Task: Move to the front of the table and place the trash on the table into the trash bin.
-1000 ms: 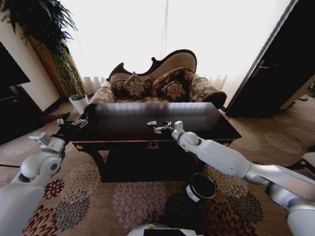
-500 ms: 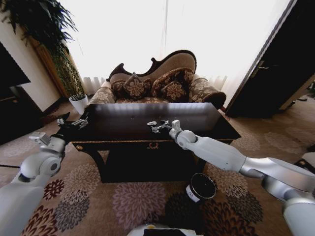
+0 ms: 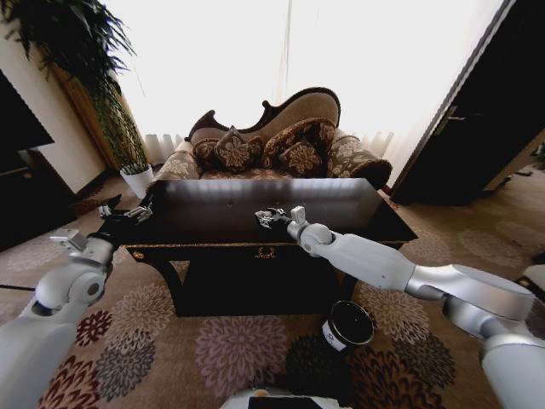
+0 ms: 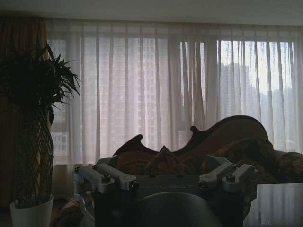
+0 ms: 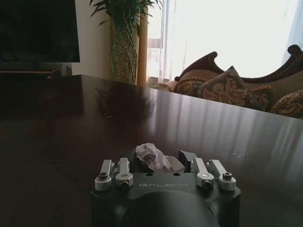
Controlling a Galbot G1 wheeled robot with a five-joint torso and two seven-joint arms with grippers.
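Note:
The dark glossy table (image 3: 213, 223) stands right in front of me. My right gripper (image 3: 267, 217) reaches over the middle of its top. In the right wrist view the white crumpled paper wad (image 5: 150, 153) lies on the table (image 5: 71, 123) between the spread fingers of the right gripper (image 5: 160, 160), which is open. The black trash bin (image 3: 347, 325) with its white label stands on the carpet, under my right forearm near the table's front right leg. My left gripper (image 3: 126, 211) hovers open beside the table's left front corner, holding nothing.
A patterned sofa (image 3: 272, 141) stands behind the table, before a bright curtained window. A white plant pot (image 3: 136, 179) with a tall plant sits at the back left. A dark door (image 3: 485, 119) is at the right. Flowered carpet (image 3: 221, 349) lies in front.
My right arm has stretched farther over the tabletop, a little left and away from me, bringing its fingers around the paper wad. The left arm has stayed where it was.

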